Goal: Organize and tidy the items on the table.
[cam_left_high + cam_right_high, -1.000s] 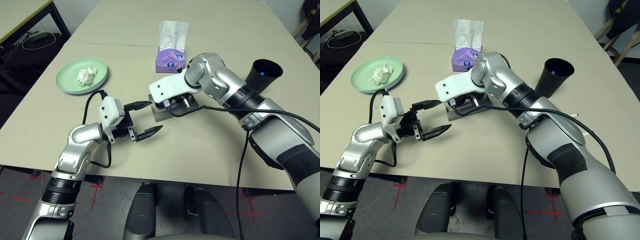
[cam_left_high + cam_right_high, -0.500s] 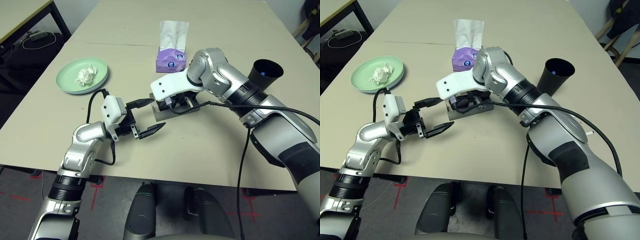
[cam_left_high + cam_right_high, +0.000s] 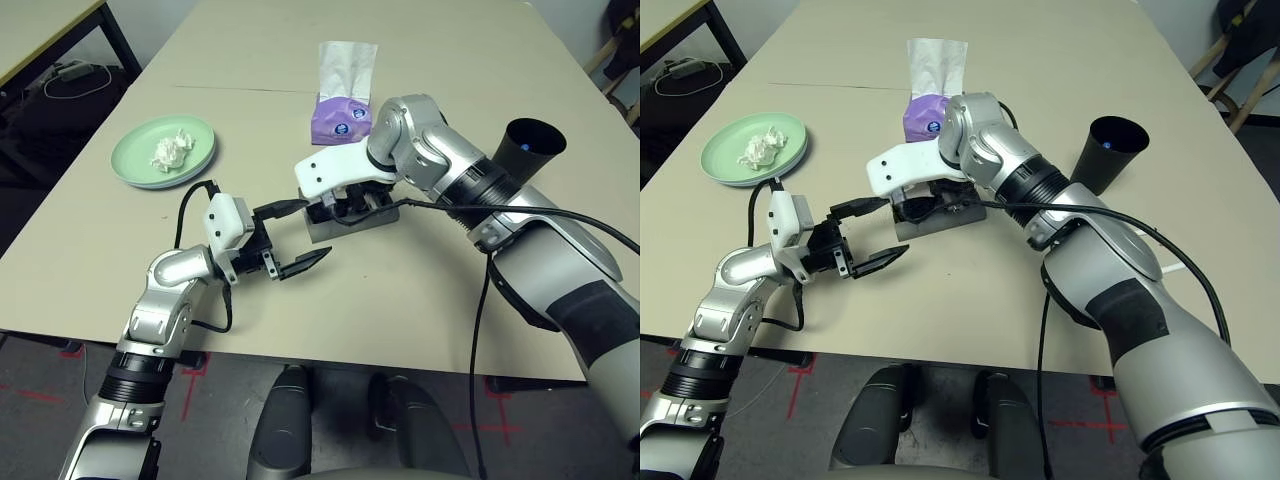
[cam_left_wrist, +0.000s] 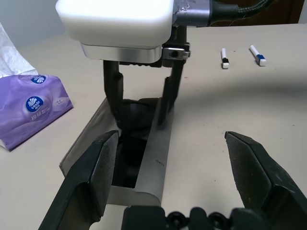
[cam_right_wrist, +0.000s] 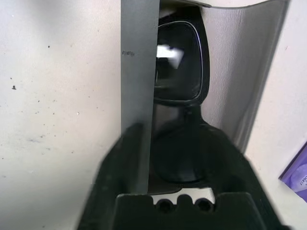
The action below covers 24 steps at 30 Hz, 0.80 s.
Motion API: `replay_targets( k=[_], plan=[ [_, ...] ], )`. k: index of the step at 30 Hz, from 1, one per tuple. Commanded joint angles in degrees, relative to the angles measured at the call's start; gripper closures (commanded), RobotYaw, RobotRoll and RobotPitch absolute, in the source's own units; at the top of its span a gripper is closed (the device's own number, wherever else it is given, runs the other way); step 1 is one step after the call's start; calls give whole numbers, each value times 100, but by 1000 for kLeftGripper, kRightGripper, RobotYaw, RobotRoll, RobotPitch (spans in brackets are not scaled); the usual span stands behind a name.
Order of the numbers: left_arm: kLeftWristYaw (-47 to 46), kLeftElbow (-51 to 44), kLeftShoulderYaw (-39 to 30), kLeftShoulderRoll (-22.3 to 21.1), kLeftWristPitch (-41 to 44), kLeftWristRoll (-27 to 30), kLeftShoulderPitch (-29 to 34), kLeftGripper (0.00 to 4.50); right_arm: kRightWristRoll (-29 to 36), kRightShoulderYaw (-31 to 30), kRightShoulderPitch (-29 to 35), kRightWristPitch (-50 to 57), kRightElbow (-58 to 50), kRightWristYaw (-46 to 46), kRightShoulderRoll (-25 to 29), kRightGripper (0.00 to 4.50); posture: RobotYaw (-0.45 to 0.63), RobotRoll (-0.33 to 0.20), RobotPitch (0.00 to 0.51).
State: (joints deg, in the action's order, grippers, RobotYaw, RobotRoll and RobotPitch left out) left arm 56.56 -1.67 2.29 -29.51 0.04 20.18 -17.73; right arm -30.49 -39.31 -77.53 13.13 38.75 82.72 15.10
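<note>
At twelve o'clock from where I stand, a purple tissue box sits upright with a white sheet sticking out of its top. At ten o'clock, off my table, a tan desk shows beside coiled cables on the floor.

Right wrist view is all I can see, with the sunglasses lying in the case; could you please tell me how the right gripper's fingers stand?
Observer: The left wrist view shows the right gripper with its fingers apart, reaching down into the open glasses case on either side of the sunglasses.
Operator: Thank you. Where is the left gripper?
Observer: The left gripper is open, pointing at the case's end and holding nothing.
Operator: What else is nearby?
Observer: A crumpled tissue sits on a green plate, well to the left.
</note>
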Motion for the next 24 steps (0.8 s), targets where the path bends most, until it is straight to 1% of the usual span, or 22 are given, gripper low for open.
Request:
replay_targets(
  k=[1, 2, 6, 9, 10, 14, 16, 19, 21, 23, 24],
  plan=[
    [62, -80, 25, -54, -14, -31, 22, 0, 20, 37, 14, -62, 57, -9, 26, 272, 299, 0, 162],
    [66, -77, 28, -57, -12, -33, 20, 0, 28, 61, 2, -58, 72, -30, 29, 17, 297, 0, 162],
    [109, -53, 12, -94, -4, -16, 4, 0, 143, 254, -41, 136, 8, -41, 116, 17, 285, 0, 155],
    [162, -38, -15, -153, 10, 11, -2, 0, 313, 570, 54, 733, -343, -8, 256, 17, 262, 0, 145],
    [190, -26, -15, -176, 17, 16, -10, 0, 421, 727, 186, 995, -624, 9, 349, 17, 257, 0, 143],
    [338, 68, -51, -273, 43, 69, -72, 0, 972, 1390, 928, 2147, -1976, -11, 587, 17, 208, 0, 141],
    [403, 134, -46, -305, 67, 88, -139, 0, 1365, 1813, 1410, 2356, -2573, -167, 684, 17, 190, 0, 141],
    [487, 222, -42, -340, 121, 92, -242, 0, 2046, 2566, 2111, 2483, -3216, -558, 676, 17, 168, 0, 145],
    [546, 288, -64, -370, 125, 95, -282, 0, 2236, 2815, 2546, 2664, -3528, -892, 732, 17, 154, 0, 148],
    [585, 339, -89, -393, 128, 99, -324, 0, 2521, 3184, 3043, 2835, -3787, -1374, 579, 17, 145, 0, 147],
    [565, 333, -93, -375, 152, 102, -365, 0, 2612, 3356, 3332, 2738, -3817, -1681, 495, 17, 146, 0, 145]
  ],
)
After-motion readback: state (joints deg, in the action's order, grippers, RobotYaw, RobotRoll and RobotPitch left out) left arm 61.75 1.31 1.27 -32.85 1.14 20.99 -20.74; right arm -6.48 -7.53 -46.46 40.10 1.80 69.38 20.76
